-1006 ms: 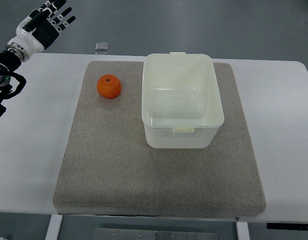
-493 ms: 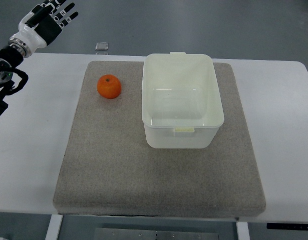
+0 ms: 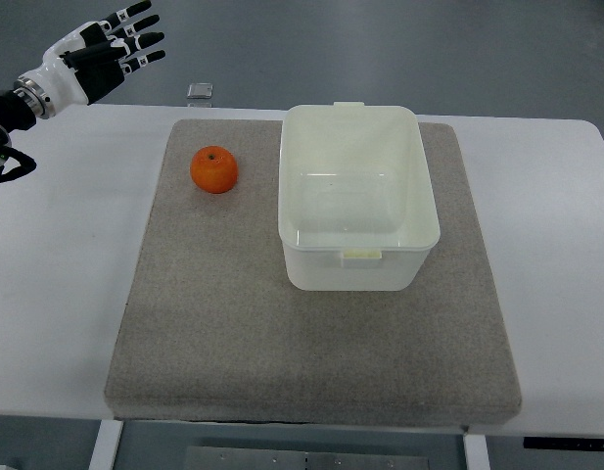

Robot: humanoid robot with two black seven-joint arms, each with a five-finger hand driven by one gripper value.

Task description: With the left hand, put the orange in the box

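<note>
Here, my left hand (image 3: pixel 101 54) hangs above the far left corner of the white table (image 3: pixel 57 294), fingers (image 3: pixel 135 39) spread and slack, grasping nothing, its arm entering from the left edge. The right arm does not show.

The orange (image 3: pixel 213 169) sits stem-dimple up on the grey mat (image 3: pixel 282 343), well apart from the hand and just left of the pale plastic box (image 3: pixel 357 196), which stands open and empty on the same mat. A small metal object (image 3: pixel 199 91) lies on the table's far edge, between the hand and the mat; I cannot tell what it is.

The step in hand, as I judge it, is the reach. To do it well I should bring the palm over the fruit from its outer, left side, away from the box wall, keep the fingers wide until they straddle it, and close slowly, since a round fruit may roll if one finger lands first. The lift then has to clear the box's near rim before I carry across.

Against the picture from half a second ago, the hand has swung rightward, toward the mat, and the fingers now point more to the right than away from me. Orange, box and mat have not shifted.
</note>
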